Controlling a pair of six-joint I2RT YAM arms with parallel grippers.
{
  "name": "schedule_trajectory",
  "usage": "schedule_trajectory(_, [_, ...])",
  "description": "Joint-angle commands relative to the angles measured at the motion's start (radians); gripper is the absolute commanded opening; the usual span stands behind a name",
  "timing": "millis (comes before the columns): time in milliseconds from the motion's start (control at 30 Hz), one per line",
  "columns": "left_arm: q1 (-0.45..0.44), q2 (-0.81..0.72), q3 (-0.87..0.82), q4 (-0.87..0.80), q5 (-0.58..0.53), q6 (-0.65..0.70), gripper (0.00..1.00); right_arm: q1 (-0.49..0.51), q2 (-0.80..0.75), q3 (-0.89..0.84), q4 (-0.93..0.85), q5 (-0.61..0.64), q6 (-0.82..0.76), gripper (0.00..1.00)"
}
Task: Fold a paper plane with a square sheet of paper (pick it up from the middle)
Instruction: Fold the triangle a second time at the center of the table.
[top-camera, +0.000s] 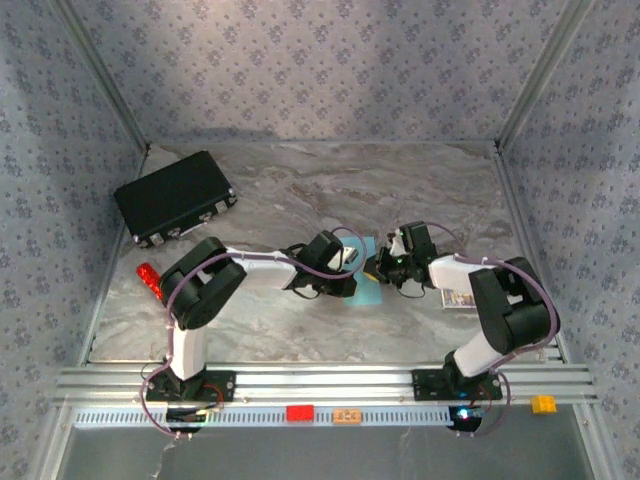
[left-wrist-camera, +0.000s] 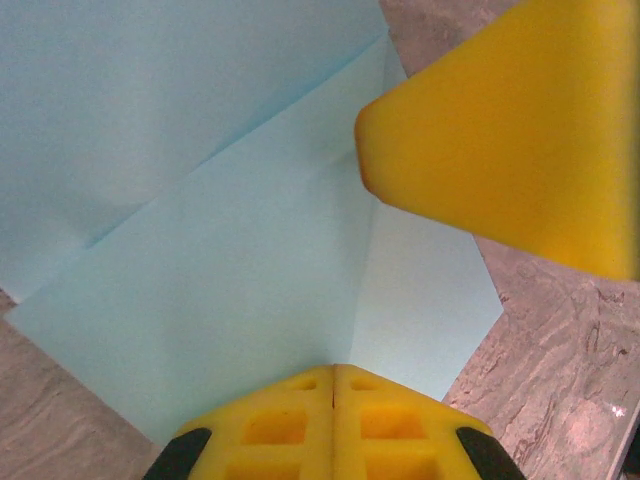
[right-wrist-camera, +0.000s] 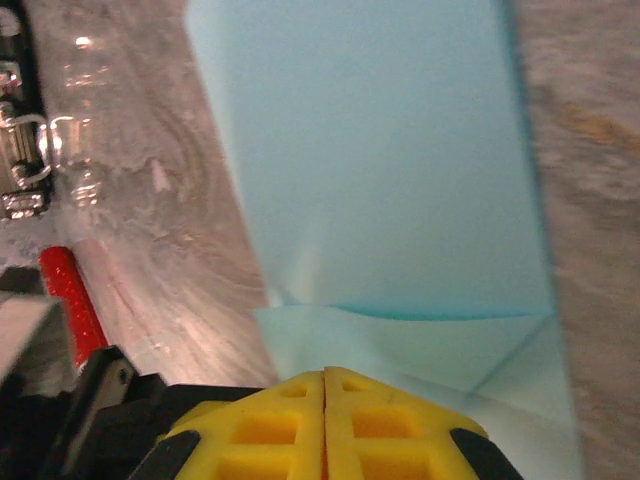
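Mid-fold: left claw (left-wrist-camera: 335, 372) and right claw (right-wrist-camera: 325, 376), both closed, are at the square sheet of paper (left-wrist-camera: 230, 250); next, likely flattening the crease.

The thin square sheet of paper (left-wrist-camera: 230, 250) is plain light cyan-blue. The left claw (left-wrist-camera: 333, 372) and right claw (right-wrist-camera: 325, 376) are yellow. The bench (top-camera: 300, 190) is veined grey-brown, the rectangular case (top-camera: 175, 197) black, the small stick (top-camera: 149, 277) red.

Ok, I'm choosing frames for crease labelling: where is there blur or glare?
Left wrist: square sheet of paper sharp, creases clear, right gripper's finger soft. Right wrist: sheet smeared, glare on the table. Top external: even light, sharp.
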Motion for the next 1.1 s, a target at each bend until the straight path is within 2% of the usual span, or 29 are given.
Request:
schedule_trajectory(0, [-0.009, 0.014, -0.032, -0.084, -0.022, -0.008, 0.01, 0.031, -0.006, 0.013, -0.039, 0.012, -0.010, 0.08])
schedule_trajectory(200, [-0.009, 0.000, -0.054, -0.063, -0.028, -0.019, 0.00, 0.028, 0.058, -0.034, 0.001, 0.058, 0.020, 0.07])
schedule_trajectory(767, [-0.007, 0.005, -0.059, -0.069, -0.028, -0.016, 0.00, -0.167, 0.138, 0.066, -0.064, -0.001, -0.092, 0.07])
schedule_trajectory(1067, [-0.007, -0.001, -0.057, -0.065, -0.028, -0.018, 0.00, -0.143, 0.025, 0.072, -0.083, -0.016, -0.082, 0.08])
